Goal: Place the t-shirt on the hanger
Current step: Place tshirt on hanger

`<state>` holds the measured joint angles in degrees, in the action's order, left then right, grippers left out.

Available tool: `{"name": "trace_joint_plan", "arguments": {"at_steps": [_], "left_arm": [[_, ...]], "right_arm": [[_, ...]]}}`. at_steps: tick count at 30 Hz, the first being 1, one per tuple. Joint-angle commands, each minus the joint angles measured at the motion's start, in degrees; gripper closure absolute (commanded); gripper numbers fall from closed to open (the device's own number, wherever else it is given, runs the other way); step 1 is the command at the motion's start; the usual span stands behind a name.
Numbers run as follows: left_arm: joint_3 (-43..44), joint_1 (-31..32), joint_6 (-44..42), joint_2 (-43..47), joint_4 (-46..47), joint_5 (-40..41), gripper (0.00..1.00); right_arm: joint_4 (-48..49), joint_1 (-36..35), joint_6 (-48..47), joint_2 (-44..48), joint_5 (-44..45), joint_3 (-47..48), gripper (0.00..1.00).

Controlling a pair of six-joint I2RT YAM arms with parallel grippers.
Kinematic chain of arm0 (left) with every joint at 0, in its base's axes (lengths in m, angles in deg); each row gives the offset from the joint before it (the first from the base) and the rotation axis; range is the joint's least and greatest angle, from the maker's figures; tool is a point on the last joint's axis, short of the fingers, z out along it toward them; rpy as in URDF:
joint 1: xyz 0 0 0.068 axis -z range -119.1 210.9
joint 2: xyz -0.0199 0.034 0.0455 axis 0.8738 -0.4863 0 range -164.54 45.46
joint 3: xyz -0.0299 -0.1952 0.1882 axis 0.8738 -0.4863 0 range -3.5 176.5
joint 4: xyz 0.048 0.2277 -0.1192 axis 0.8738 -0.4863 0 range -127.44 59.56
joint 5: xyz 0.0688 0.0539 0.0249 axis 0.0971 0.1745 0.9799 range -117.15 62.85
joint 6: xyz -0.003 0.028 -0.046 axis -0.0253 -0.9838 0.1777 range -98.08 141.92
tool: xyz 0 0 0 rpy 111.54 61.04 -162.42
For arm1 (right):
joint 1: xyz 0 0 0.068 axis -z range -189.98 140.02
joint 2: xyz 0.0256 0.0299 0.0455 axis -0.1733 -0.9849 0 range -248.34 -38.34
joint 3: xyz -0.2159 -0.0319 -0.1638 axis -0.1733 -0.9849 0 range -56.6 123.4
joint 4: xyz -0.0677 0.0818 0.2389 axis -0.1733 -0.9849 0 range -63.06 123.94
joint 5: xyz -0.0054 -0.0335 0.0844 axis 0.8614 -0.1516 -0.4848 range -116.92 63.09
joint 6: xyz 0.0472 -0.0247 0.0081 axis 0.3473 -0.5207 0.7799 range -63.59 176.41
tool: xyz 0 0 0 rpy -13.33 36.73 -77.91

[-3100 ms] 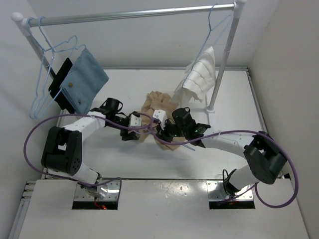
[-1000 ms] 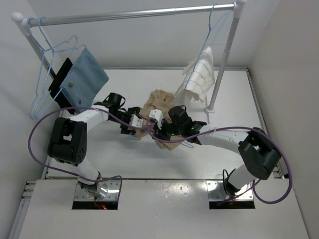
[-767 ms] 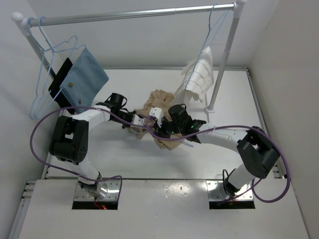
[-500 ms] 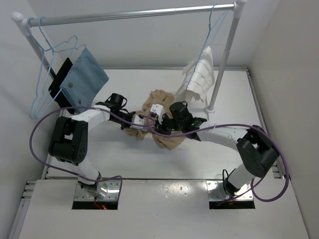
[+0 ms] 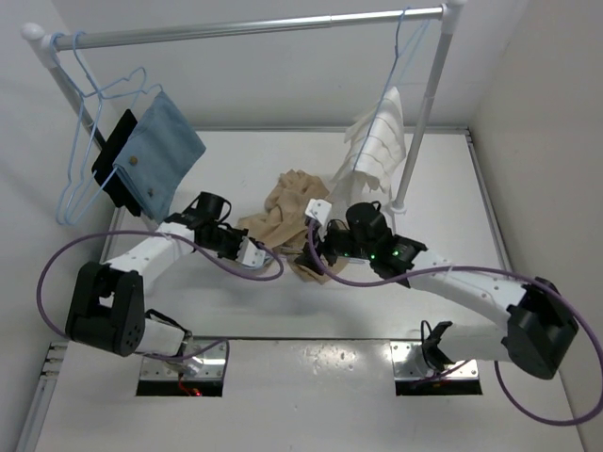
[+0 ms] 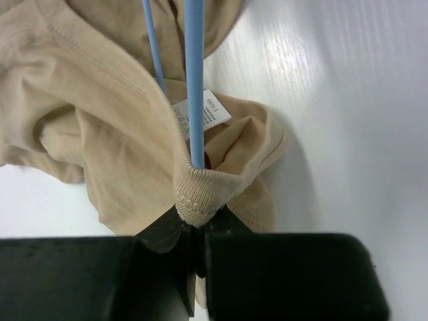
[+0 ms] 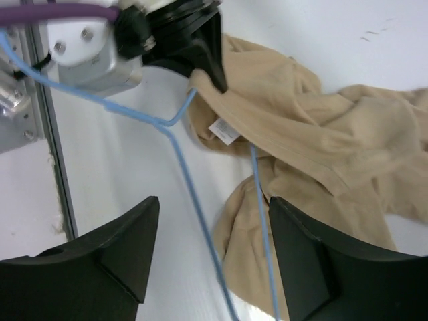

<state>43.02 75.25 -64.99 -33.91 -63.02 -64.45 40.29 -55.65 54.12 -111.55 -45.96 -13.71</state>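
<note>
The tan t-shirt (image 5: 287,202) lies crumpled on the white table (image 5: 443,188) between both arms. My left gripper (image 5: 247,250) is at the shirt's near-left edge, shut on the ribbed collar (image 6: 199,190). A rod of the pale-blue hanger (image 6: 194,80) runs into that pinched collar, beside the white label (image 6: 207,114). My right gripper (image 7: 214,257) hovers open over the shirt's (image 7: 321,154) near side. Two hanger wires (image 7: 182,164) pass loosely between its fingers (image 7: 114,257), touching neither.
A clothes rail (image 5: 254,26) spans the back, its right post (image 5: 419,122) to the right of the shirt. A white ribbed cloth (image 5: 377,141) hangs at the right. A light-blue cloth (image 5: 160,151) and spare hangers (image 5: 89,141) hang at the left. Purple cables (image 5: 273,273) loop across.
My right gripper has opened, let go of the hanger and risen a little. My left gripper has closed on the shirt collar and shifted slightly toward the near side.
</note>
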Motion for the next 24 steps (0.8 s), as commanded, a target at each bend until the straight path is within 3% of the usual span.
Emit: {"name": "trace_joint_plan", "arguments": {"at_steps": [1, 4, 11, 18, 24], "left_arm": [[-2.13, 0.94, -4.83, 3.43, -0.03, 2.04, 1.0], [-5.21, 1.47, -9.5, 6.42, 0.49, 2.58, 1.0], [-8.28, 2.09, -8.1, 10.02, 1.03, 2.58, 1.0], [-9.7, 2.7, -9.33, 11.61, 1.03, 2.58, 1.0], [-9.7, 2.09, -8.8, 11.61, 1.03, 2.58, 1.0]], "right_arm": [[2.61, -0.12, 5.6, 5.16, 3.65, -2.02, 0.32], [4.64, 0.49, 11.68, 5.18, 9.8, -2.55, 0.31], [-10.91, 0.49, 13.71, -16.77, 17.19, 12.64, 0.31], [-6.88, -0.12, 13.45, -23.12, 24.23, 14.94, 0.28], [-0.47, -0.12, 12.3, -25.92, 24.23, 12.92, 0.28]]}}
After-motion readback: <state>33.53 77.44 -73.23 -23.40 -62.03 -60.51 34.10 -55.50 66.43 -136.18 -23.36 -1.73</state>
